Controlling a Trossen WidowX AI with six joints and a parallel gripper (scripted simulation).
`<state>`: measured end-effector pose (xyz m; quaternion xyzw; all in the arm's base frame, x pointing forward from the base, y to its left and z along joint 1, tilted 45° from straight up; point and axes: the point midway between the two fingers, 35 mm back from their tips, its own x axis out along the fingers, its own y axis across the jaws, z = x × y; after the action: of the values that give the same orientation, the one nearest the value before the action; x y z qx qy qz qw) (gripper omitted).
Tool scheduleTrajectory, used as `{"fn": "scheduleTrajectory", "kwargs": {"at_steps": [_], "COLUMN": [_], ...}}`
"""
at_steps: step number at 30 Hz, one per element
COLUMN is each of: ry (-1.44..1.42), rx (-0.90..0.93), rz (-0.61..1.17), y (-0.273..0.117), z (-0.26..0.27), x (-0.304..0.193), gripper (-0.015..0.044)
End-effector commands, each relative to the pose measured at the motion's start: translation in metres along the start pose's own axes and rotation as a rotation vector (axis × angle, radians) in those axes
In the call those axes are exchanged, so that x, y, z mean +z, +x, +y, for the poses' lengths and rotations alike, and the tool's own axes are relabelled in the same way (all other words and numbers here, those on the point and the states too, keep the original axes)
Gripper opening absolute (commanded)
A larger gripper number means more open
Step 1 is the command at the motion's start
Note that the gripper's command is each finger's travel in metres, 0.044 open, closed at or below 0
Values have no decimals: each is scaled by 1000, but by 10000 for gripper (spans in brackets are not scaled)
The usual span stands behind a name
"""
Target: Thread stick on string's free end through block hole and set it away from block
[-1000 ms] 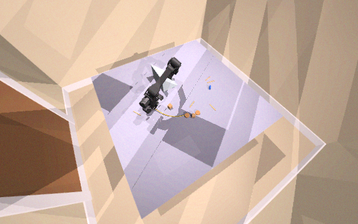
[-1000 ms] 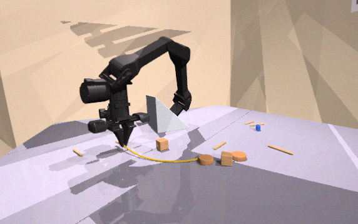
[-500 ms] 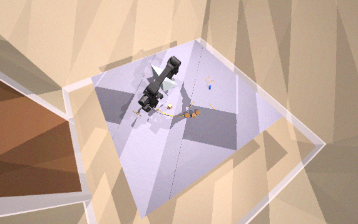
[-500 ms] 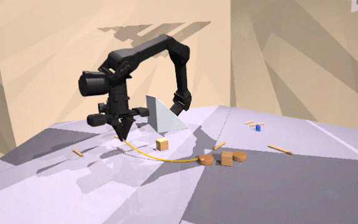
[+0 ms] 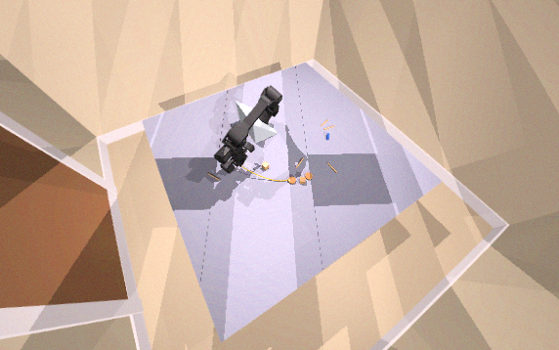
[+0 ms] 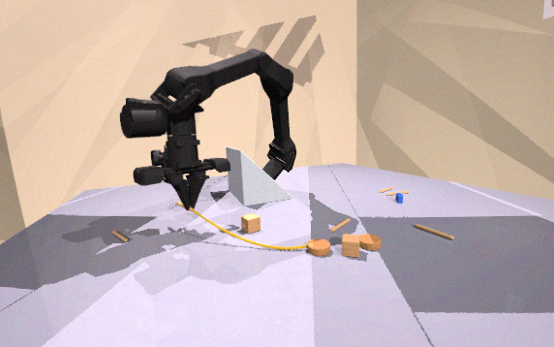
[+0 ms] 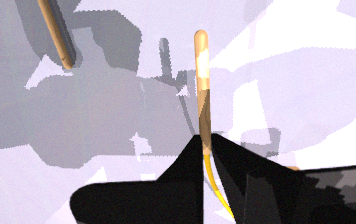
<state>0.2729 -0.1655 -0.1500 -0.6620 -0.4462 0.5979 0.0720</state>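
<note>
Holds stick (image 6: 179, 204) (image 7: 202, 65) in pincer (image 5: 238, 165) (image 6: 190, 208) (image 7: 205, 140), near string (image 5: 264, 176) (image 6: 228, 234) (image 7: 212, 185); may pivot against block (image 5: 265, 166) (image 6: 251, 224), from being gripped at one end only, and so miss the hole

A plain robot work cell, more like a bare lab test area than a home or shop, is what this place looks like. A black jointed robot arm (image 5: 250, 119) (image 6: 225, 66) stands over a pale lavender, flat tabletop (image 5: 259, 244) (image 6: 194, 310), where small orange-brown wooden pieces and thin wooden sticks lie spread about. Behind it rise tan, smooth walls (image 5: 195, 29) (image 6: 436, 97) crossed by angular shadows. Which kind of building holds it, I cannot tell.
</note>
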Motion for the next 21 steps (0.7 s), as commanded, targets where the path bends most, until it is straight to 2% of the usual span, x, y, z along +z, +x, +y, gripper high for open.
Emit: {"fn": "scheduleTrajectory", "kwargs": {"at_steps": [1,14,21], "ry": [-6,-6,-240], "rx": [6,1,2], "rz": [-4,1,0], "y": [-7,-6,-7], "z": [1,0,-1], "x": [1,0,-6], "gripper": [0,0,0]}}
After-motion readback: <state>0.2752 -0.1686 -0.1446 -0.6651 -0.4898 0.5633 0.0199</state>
